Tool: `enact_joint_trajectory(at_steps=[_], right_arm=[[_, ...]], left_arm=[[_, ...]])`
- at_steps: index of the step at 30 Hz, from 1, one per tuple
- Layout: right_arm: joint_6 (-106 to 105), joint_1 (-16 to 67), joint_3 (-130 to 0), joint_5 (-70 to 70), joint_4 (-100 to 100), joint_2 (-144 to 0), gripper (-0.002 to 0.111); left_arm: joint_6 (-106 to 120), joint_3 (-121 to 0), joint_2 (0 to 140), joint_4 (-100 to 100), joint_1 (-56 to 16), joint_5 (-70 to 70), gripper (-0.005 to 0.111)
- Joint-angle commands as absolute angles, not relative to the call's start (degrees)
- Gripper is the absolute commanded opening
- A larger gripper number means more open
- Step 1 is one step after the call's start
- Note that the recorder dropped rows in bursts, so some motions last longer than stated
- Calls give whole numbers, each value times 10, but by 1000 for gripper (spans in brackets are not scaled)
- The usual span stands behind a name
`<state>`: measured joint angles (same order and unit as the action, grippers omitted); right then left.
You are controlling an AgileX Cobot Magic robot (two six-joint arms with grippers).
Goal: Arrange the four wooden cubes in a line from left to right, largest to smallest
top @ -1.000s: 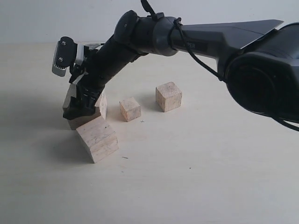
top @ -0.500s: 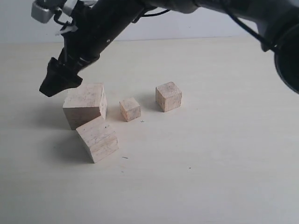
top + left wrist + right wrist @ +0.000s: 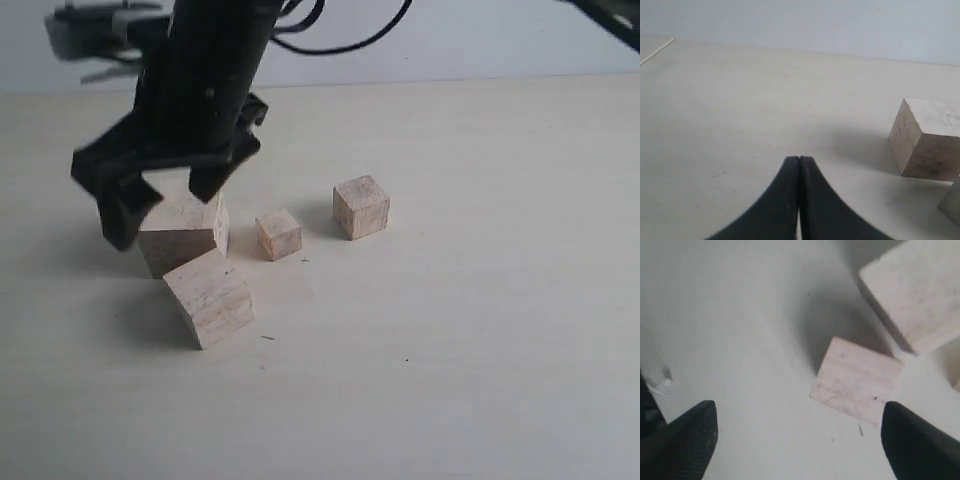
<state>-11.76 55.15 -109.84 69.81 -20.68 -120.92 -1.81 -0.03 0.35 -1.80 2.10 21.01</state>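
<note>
Four pale wooden cubes sit left of the table's middle. The largest cube (image 3: 185,232) is at the left, and the second-largest cube (image 3: 208,297) lies askew against its front. To their right are the smallest cube (image 3: 278,234) and then the third cube (image 3: 361,207). My right gripper (image 3: 165,195) reaches across and hangs open above the largest cube, holding nothing. The right wrist view shows its open gripper (image 3: 799,410) above the second-largest cube (image 3: 857,380), beside the largest cube (image 3: 917,290). My left gripper (image 3: 799,159) is shut and empty, low over the table, with a cube (image 3: 927,137) ahead of it.
The pale table (image 3: 470,340) stretches bare to the right and front of the cubes. A white wall (image 3: 480,40) stands behind the table. The dark right arm (image 3: 215,70) crosses above the left rear of the table.
My right gripper has risen off the largest cube and closed its fingers slightly above it. The cubes have not moved.
</note>
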Motion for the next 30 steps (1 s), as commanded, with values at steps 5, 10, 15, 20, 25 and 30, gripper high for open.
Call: enact_joint_trajectory(at_steps=[5,10,15,20,25,30], right_arm=[[0,576,-1003,593,-88,-1210,82],[0,577,-1003,586,-111,-1245,82],[-15,587,-1003,585,-121,-1268,82],[-15,587,-1003,583,-119,-1289,82],[-15,587,-1003,583,-113,-1300,81],[-3,587,-1003,590,-94,-1286,45]], left_arm=[[-16,0,0,-21,17,203,0],[-16,0,0,-21,17,203,0],[-16,0,0,-21,17,203,0],[-16,0,0,-21,17,203,0],[-16,0,0,-21,17,203,0],[-16,0,0,-21,17,203,0]])
